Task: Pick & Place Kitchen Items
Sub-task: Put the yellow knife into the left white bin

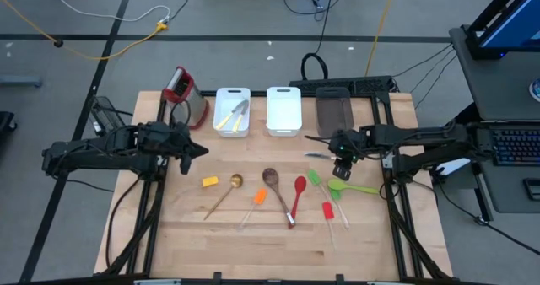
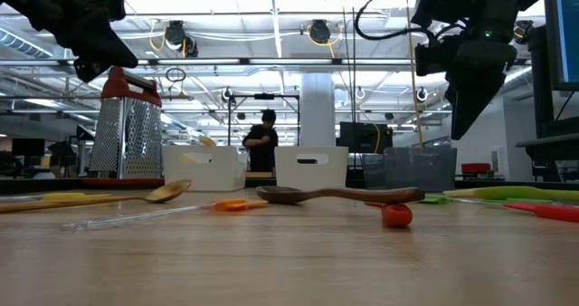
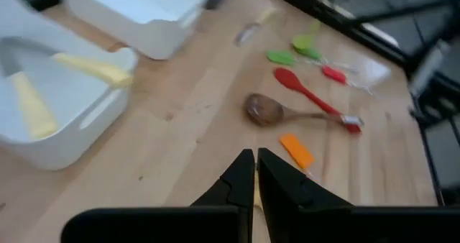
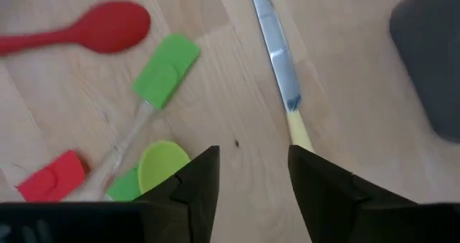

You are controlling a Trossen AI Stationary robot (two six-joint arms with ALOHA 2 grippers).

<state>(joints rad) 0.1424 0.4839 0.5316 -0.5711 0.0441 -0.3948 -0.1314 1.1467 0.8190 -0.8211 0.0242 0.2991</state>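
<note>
Several kitchen items lie flat on the wooden table: a yellow spatula (image 1: pixel 209 182), a gold-coloured metal spoon (image 1: pixel 224 196), an orange spatula (image 1: pixel 257 199), a dark wooden spoon (image 1: pixel 272 181), a red spoon (image 1: pixel 297 196), a green spatula (image 4: pixel 167 69), a lime-green spoon (image 1: pixel 350 186), a red spatula (image 1: pixel 328 211) and a pale-handled knife (image 4: pixel 279 63). My right gripper (image 4: pixel 253 157) hangs open above the table, over the knife's handle end, holding nothing. My left gripper (image 3: pixel 256 160) is shut and empty, raised over the table's left part.
Along the far edge stand a steel grater with a red handle (image 1: pixel 181 91), a white bin (image 1: pixel 221 108) with pale-handled knives (image 3: pixel 93 69) in it, a second white bin (image 1: pixel 283 110) and a grey bin (image 1: pixel 334 112). Bare wood lies toward the near edge.
</note>
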